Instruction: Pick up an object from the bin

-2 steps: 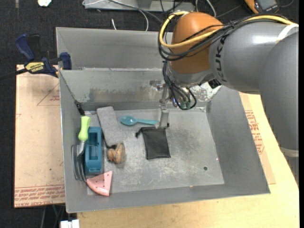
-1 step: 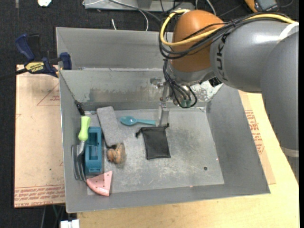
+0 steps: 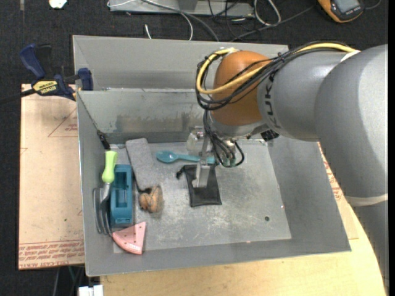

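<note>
Your arm (image 3: 333,97) comes in from the right of the camera view, with its orange cover (image 3: 237,97) and looped yellow and black cables (image 3: 213,73) hanging above the back half of the grey bin (image 3: 247,214). Below them your pincer (image 3: 202,179) points down into the middle of the bin floor. You cannot tell from this view whether it is open or closed, nor whether it grips anything. The thing nearest to it is a small flat black piece (image 3: 205,196), lying on the floor near the bin's centre. The pincer's tip stands at that piece's upper edge, though actual contact cannot be made out. Just behind and to the left of the pincer lies a teal plastic spoon (image 3: 174,158), bowl to the left, handle running toward the pincer. Left of the spoon you have a grey pad (image 3: 141,165) flat on the floor; along the left wall sit a green handle (image 3: 110,165) and a blue block-shaped thing (image 3: 122,196), close together; a brown lump (image 3: 150,199) rests just right of the blue thing; a pink wedge (image 3: 131,238) lies in the front left corner, well apart from the pincer.
</note>
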`<act>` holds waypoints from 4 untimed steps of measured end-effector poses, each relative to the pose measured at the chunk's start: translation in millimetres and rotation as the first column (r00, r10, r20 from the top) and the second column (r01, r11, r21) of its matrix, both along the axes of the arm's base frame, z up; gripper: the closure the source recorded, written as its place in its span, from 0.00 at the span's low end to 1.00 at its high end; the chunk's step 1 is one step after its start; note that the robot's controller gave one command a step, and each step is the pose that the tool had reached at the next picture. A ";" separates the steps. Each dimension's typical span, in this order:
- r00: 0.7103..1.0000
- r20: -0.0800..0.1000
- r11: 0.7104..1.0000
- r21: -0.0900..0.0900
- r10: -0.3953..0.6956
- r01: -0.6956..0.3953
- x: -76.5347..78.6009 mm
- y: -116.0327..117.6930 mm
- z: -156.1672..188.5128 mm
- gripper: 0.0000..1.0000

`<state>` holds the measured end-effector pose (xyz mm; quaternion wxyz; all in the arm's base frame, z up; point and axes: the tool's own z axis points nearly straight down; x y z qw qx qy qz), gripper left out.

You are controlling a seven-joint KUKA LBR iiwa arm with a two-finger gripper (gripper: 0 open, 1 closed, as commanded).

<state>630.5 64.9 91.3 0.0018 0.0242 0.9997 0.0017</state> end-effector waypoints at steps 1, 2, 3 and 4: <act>0.930 0.010 0.930 0.006 -0.366 0.366 -24.2 30.4 -20.7 1.00; 0.931 0.011 0.931 0.006 -0.366 0.366 -24.2 30.4 -20.7 1.00; 0.931 0.011 0.931 0.006 -0.365 0.365 -24.1 30.4 -20.5 1.00; 0.933 0.008 0.933 0.005 -0.360 0.360 -24.5 33.5 52.5 1.00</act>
